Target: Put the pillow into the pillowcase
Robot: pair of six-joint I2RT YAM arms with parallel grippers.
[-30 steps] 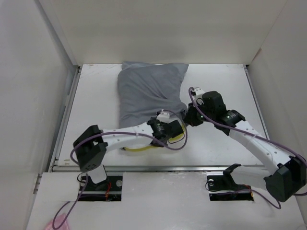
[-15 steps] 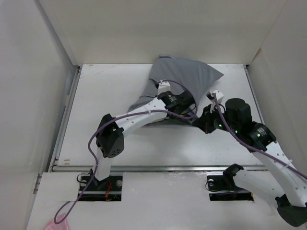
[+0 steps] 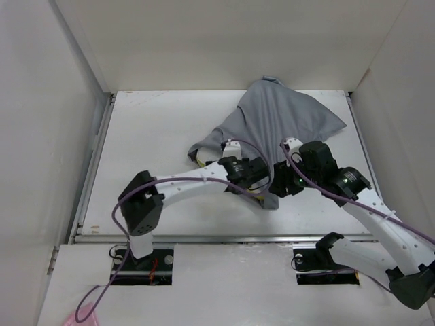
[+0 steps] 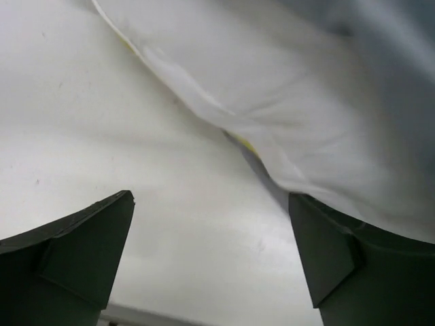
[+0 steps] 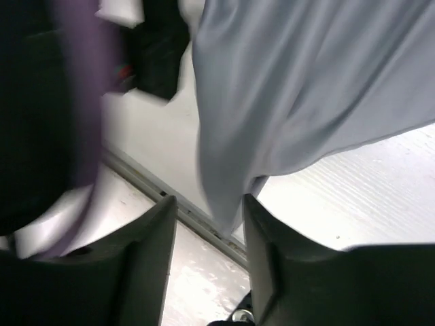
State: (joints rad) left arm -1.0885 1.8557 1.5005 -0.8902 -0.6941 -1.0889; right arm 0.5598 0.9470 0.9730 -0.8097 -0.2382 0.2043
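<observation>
The grey pillowcase (image 3: 279,122) lies crumpled at the back right of the table, draped over the pillow. A white and yellow edge of the pillow (image 3: 202,158) sticks out at the cloth's left and near sides. My left gripper (image 3: 262,178) sits at the cloth's near edge. In the left wrist view the left gripper (image 4: 211,200) is wide open with bare table between its fingers, and the pillow (image 4: 285,102) and pillowcase (image 4: 408,41) lie just above. My right gripper (image 5: 209,200) is open beside the left one. A loose fold of the pillowcase (image 5: 299,88) hangs between its fingers and brushes the right one.
White walls (image 3: 81,61) enclose the table on the left, back and right. A metal rail (image 3: 204,238) runs along the near edge, with both arm bases below it. Purple cables (image 3: 177,182) trail along both arms. The left arm (image 5: 81,102) crowds the right wrist view.
Both grippers have gone from shut to open and let go of the cloth. The covered pillow has swung from the table's middle to the back right.
</observation>
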